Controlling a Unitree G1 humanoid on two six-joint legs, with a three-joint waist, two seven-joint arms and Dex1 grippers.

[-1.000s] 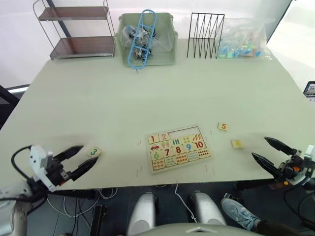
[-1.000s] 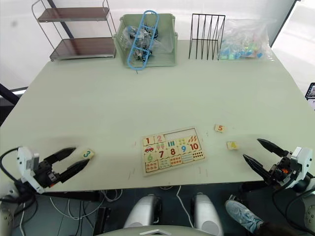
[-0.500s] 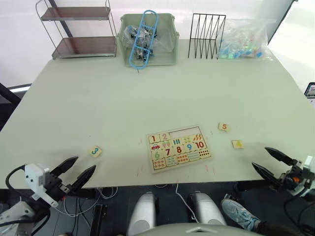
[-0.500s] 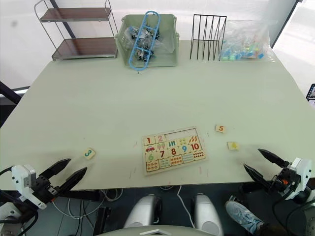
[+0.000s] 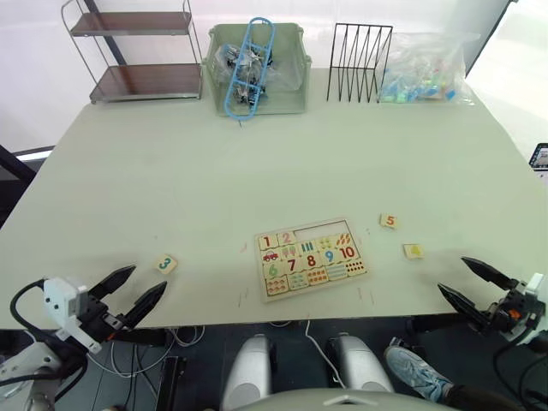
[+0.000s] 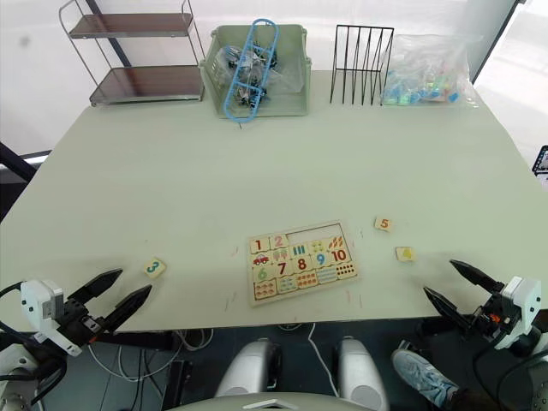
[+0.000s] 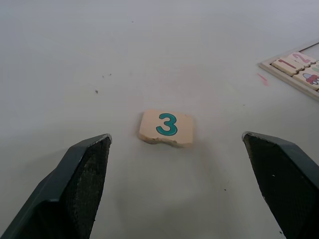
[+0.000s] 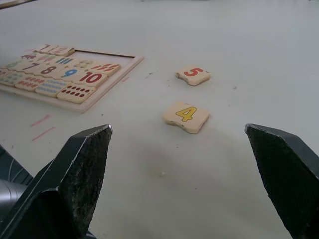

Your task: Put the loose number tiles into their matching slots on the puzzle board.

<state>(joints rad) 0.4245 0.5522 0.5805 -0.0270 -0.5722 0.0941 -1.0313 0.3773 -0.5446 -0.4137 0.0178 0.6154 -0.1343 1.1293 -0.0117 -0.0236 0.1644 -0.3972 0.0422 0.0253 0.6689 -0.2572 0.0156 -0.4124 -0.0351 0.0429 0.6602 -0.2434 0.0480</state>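
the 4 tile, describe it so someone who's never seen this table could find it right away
Start at the puzzle board near the table's front edge and look to the robot's right of it. Two loose tiles lie there; the 4 tile is the one nearer the front edge, with a yellow digit, while the 5 tile is red-orange.

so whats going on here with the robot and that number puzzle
A two-armed robot is filling a number puzzle board on a table. Tiles 1 and 2 already sit in the top row; the rest of that row is empty. Three tiles are loose: the 3 tile lies off the board's left, in front of the open left pincer, and the 4 tile and 5 tile lie off its right, near the open right pincer. Neither pincer holds anything.
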